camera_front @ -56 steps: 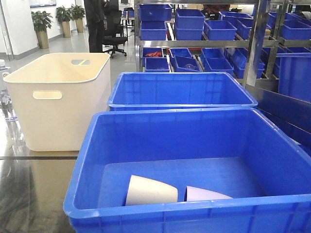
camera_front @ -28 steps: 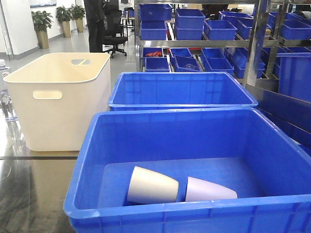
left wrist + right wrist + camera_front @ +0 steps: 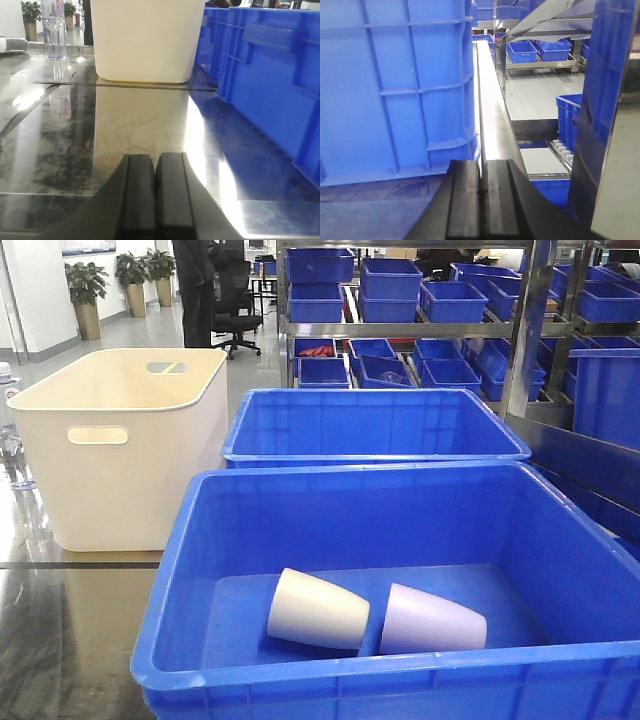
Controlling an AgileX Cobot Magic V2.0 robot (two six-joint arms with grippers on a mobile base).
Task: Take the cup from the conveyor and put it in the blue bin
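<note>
Large deep bright blue plastic bin (image 3: 180, 570), nearest of two: holds a cream-white tapered cup (image 3: 318, 609) and a pale lilac tapered cup (image 3: 432, 620), both on their sides on the floor, a narrow gap between them. Second blue plastic crate (image 3: 375, 425) directly behind. Cream-white plastic tub (image 3: 120, 450) with handle slots to the left, on the glossy tabletop (image 3: 140, 125). Left gripper (image 3: 156, 192): black fingers pressed together, empty, low over tabletop. Right gripper (image 3: 481, 200): likewise closed, empty, beside the bin's ribbed wall.

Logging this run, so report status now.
Left gripper shut, empty. Right gripper shut, empty. Two cups lying in blue bin. Nothing in the way.
</note>
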